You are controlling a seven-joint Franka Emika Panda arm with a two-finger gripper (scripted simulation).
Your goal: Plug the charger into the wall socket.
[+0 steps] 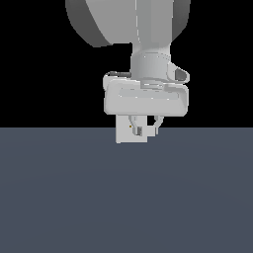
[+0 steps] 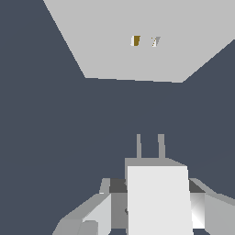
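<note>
- I see the claw [image 2: 156, 206] closed around the small white oblong charger [image 2: 157, 197]; its two prongs point to the flat white square wall socket [image 2: 128, 55].
- The charger is near the socket, not touching, above the dark grey tabletop [image 1: 123, 197].

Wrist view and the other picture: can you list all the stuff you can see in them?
charger: one, white block with two thin grey prongs, held between the gripper's fingers, prongs pointing toward the wall socket but not reaching it.
wall socket: one, flat white plate with two small holes in the middle, one showing orange-brown, standing upright on the floor beyond the charger.
floor: one, dark grey-blue, under everything.
background: black, above the floor in the exterior view.
gripper: one, light grey, fingers closed on the charger, just in front of the wall socket in the exterior view.
arm: one, grey and white, coming down from the top.
</note>
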